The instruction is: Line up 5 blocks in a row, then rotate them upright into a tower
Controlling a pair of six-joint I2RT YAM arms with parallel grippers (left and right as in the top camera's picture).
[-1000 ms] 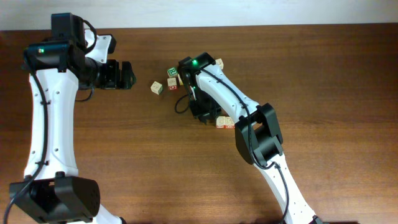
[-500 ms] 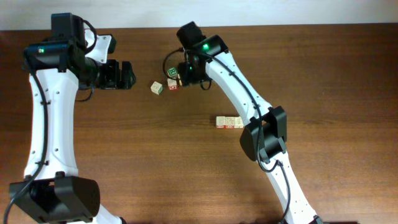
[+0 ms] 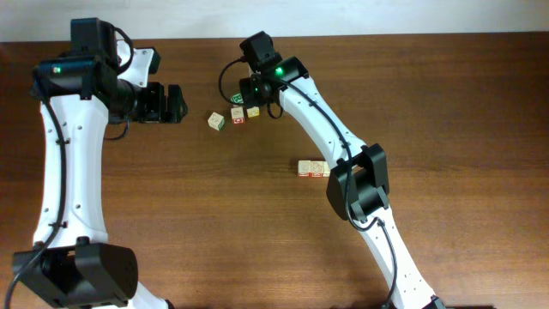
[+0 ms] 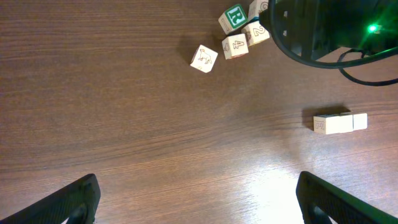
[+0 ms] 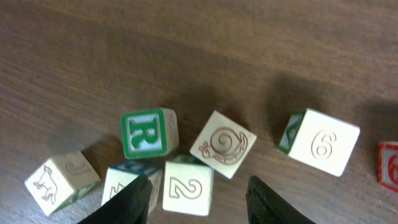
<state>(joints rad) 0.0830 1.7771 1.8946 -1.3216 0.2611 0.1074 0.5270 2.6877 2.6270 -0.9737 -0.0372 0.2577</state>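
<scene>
The blocks lie as a short joined line at mid-table, also in the left wrist view, with no gripper near them. My right gripper hovers over a cluster of loose cubes at the back. In the right wrist view its jaws stand apart on either side of a cube marked "2", with a gap on the right side. My left gripper is open and empty at the back left, its fingers wide over bare wood.
Loose cubes around the right gripper: a green "R" cube, a spiral one, a "6" cube, a blue-topped one, a red one at the frame's right edge. Another cube sits apart, leftward.
The right gripper left the joined line at mid-table and travelled back-left to the loose cubes. Its jaws opened wider on the way. The left arm stayed still.
</scene>
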